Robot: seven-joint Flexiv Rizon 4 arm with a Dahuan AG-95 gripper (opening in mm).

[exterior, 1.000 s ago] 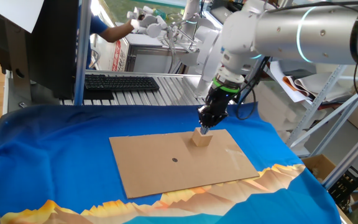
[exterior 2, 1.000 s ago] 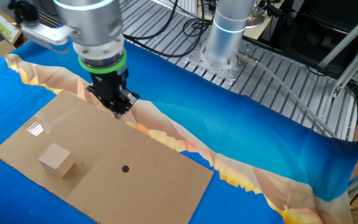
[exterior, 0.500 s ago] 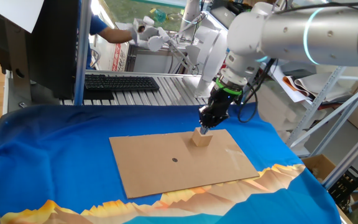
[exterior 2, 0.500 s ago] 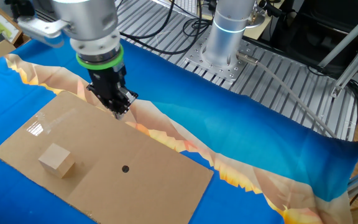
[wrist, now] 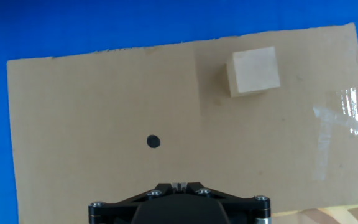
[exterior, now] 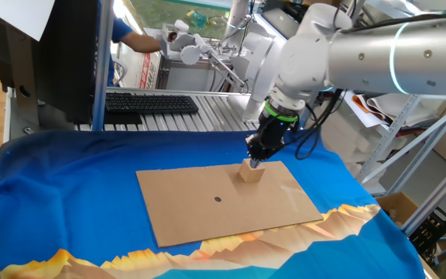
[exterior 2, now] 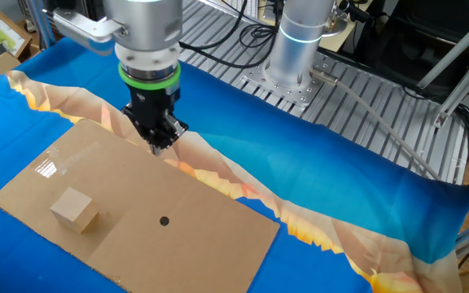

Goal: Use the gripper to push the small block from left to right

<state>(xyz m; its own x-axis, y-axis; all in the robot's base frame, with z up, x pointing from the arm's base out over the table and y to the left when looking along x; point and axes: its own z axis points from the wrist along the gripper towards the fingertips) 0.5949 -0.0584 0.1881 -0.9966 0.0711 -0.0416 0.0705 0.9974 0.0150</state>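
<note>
The small block [exterior: 249,172] is a light tan wooden cube on a flat brown cardboard sheet [exterior: 223,205]. It also shows in the other fixed view [exterior 2: 75,209] and at the upper right of the hand view [wrist: 255,71]. My gripper [exterior: 255,152], black with a green ring, hovers shut and empty over the sheet's edge [exterior 2: 159,145], apart from the block. In the hand view only its tip [wrist: 179,185] shows at the bottom, with the block well ahead and to the right.
A small black dot [wrist: 153,142] marks the cardboard's middle. The sheet lies on a blue cloth [exterior 2: 316,187]. A keyboard [exterior: 149,102] and the arm's silver base [exterior 2: 298,45] stand on the slatted metal table behind. A shelf frame [exterior: 409,147] stands at the right.
The arm's upper links have swung and the gripper tip has shifted slightly sideways along the sheet's edge. The block has not moved.
</note>
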